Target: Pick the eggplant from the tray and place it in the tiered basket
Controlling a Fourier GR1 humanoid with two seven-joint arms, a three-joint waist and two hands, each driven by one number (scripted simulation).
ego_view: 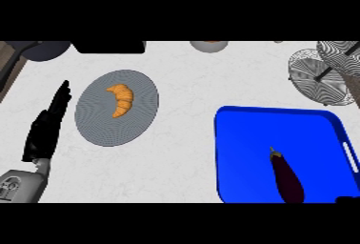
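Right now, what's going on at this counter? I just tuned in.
Nothing is being handled yet. The eggplant lies on the blue tray at the right, untouched. The left hand rests open at the left edge, fingers up, beside a grey plate with a croissant. The tiered basket stands at the upper right. The right hand is almost out of view.

tiered basket (329,76) cut by right edge, tray (246,143) cut below
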